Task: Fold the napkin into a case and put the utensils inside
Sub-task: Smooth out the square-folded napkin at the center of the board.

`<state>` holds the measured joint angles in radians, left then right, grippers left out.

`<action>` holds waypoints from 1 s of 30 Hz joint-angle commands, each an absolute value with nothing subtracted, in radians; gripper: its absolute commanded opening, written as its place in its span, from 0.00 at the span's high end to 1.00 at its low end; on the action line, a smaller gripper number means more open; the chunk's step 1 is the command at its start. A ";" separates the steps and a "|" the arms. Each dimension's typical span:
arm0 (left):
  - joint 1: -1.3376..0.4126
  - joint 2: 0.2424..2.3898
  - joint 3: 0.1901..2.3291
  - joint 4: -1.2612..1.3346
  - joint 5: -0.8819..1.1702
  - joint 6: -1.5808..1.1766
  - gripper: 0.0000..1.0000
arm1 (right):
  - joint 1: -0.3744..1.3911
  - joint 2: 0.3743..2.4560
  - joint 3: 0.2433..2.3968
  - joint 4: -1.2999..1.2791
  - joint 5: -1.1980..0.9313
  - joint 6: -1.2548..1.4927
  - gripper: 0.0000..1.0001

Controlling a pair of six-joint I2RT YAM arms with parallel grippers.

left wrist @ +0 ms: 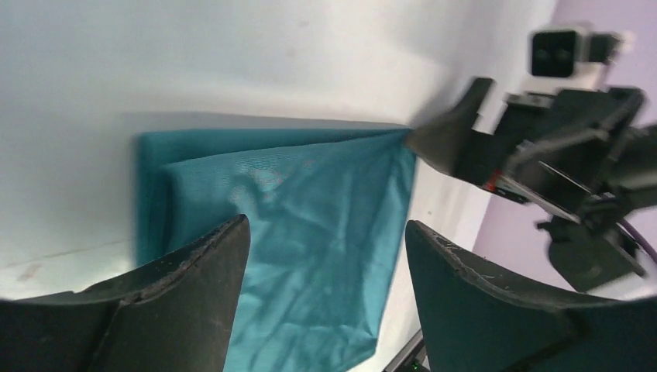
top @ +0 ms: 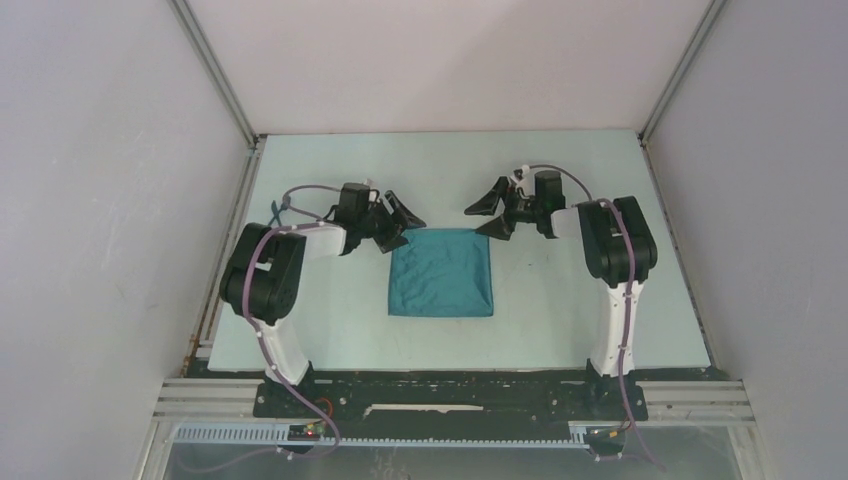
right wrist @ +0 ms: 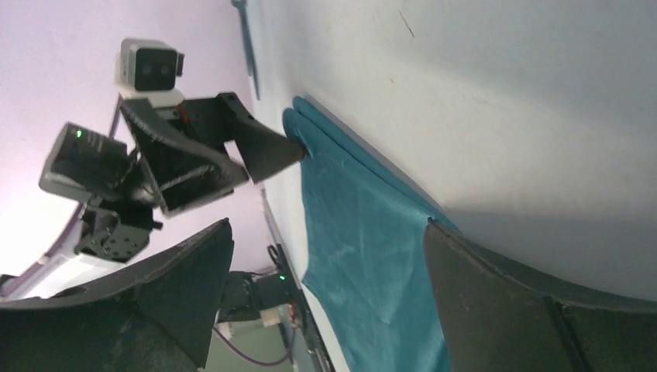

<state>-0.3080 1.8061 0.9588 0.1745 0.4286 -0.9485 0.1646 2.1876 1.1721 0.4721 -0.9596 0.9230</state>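
I see my left gripper point(top: 402, 226) spread wide, one fingertip at the napkin's far-left corner. My right gripper point(top: 488, 216) is even wider at the far-right corner. Neither is holding anything. The teal napkin point(top: 442, 272) lies as a rough square mid-table point(top: 560, 320), between both arms.

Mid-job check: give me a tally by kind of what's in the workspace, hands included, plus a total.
Teal napkin: 1
Robot hands: 2 (left hand, right hand, both open)
Small teal object at the table's left edge: 1
Total: 4
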 commanded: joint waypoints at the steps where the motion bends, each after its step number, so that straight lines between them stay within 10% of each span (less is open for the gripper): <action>1: -0.269 1.849 0.971 0.205 0.420 -0.957 0.21 | 0.148 2.014 1.190 0.181 -0.929 0.723 0.00; 16: -0.255 1.772 1.045 0.032 0.400 -0.909 0.20 | 0.317 1.632 0.694 0.106 -0.914 0.647 0.03; 21: -0.252 1.530 1.064 -0.203 0.373 -0.804 0.20 | 0.495 1.473 0.778 -0.232 -0.552 0.451 0.07; 30: -0.067 1.109 1.009 -0.631 0.252 -0.523 0.20 | 0.976 1.683 1.207 -0.467 0.047 0.307 0.46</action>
<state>-0.1493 1.2125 1.0222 -0.3676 0.3336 -0.6979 0.8722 1.5578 1.0592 -0.3283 -0.2302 0.4248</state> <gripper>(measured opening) 0.801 0.611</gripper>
